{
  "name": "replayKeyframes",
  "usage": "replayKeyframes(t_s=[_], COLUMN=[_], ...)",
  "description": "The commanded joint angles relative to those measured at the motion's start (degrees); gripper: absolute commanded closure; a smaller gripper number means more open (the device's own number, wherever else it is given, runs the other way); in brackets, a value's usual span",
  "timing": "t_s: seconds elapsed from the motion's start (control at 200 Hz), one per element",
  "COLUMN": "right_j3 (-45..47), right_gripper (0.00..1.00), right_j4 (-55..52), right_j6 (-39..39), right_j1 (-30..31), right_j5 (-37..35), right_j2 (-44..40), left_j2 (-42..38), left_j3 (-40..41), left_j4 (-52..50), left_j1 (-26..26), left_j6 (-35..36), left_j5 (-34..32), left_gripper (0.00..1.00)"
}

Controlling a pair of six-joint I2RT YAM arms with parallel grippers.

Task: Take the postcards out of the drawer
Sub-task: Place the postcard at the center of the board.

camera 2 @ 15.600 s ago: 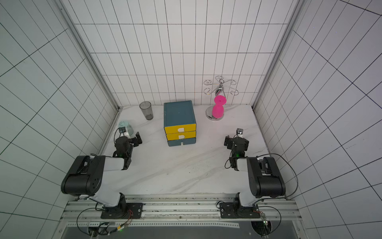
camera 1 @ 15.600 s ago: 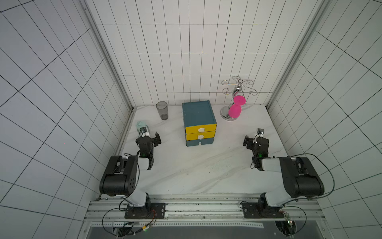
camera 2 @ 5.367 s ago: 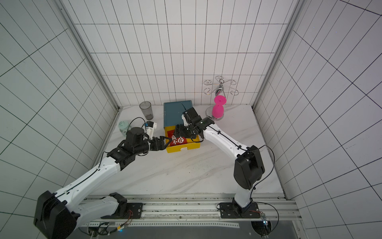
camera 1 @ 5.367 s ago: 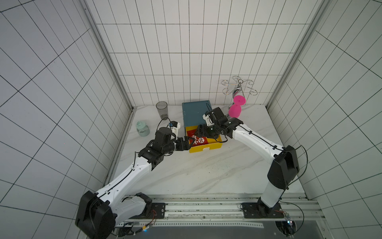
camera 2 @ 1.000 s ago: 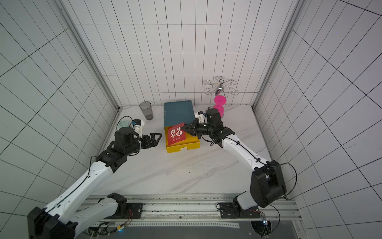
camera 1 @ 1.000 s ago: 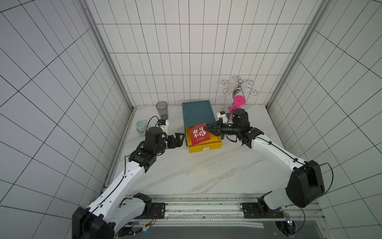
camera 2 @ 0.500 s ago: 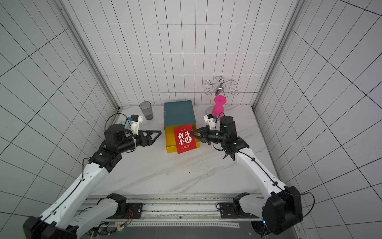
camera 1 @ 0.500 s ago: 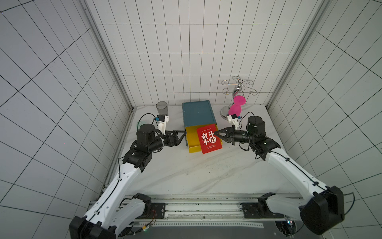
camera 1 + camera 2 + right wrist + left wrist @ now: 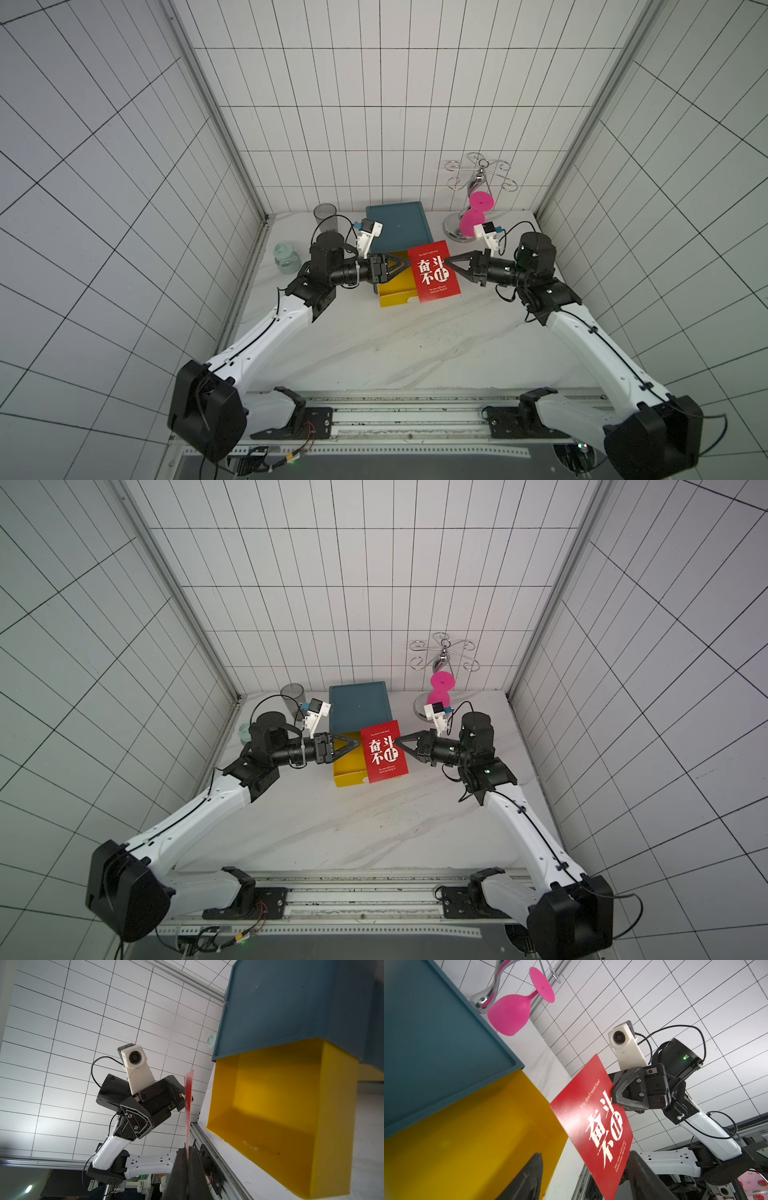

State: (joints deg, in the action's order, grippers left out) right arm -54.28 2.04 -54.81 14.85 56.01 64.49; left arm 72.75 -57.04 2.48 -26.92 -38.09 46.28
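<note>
Right end effector (image 9: 449,265) clamps one long edge of the red postcard (image 9: 434,272), held above the open yellow drawer (image 9: 395,294) near the bench (image 9: 415,345) back edge. Left end effector (image 9: 406,266), jaws apart, nears the opposite edge.

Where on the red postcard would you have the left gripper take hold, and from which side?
Grip the postcard on its free long edge, opposite the one the right gripper pinches, coming from the robot's left. It is thin, flat and held clear above the yellow drawer, so the left gripper can straddle that edge.
</note>
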Motion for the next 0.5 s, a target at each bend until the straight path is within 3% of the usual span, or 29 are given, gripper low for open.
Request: replayKeyframes(t_s=[0.0,0.33,0.495], right_j3=[0.19,3.25,4.29], right_gripper=[1.0,1.0,1.0], right_j4=[2.58,9.54,12.02], right_j6=[1.43,-2.35,-3.89], right_j1=[-0.7,-0.7,-0.7], right_j5=[1.35,0.9,0.8], right_j2=[-1.64,-2.59,-2.21], left_j2=[1.14,3.33,5.08], left_j3=[-1.03,-0.24,0.26], left_j4=[4.54,9.16,13.92], left_j1=[-0.8,-1.74,-1.66], left_j6=[-1.42,-2.79,-5.14], left_j5=[-0.22,-0.12,1.2], left_gripper=[0.38,0.43,0.52])
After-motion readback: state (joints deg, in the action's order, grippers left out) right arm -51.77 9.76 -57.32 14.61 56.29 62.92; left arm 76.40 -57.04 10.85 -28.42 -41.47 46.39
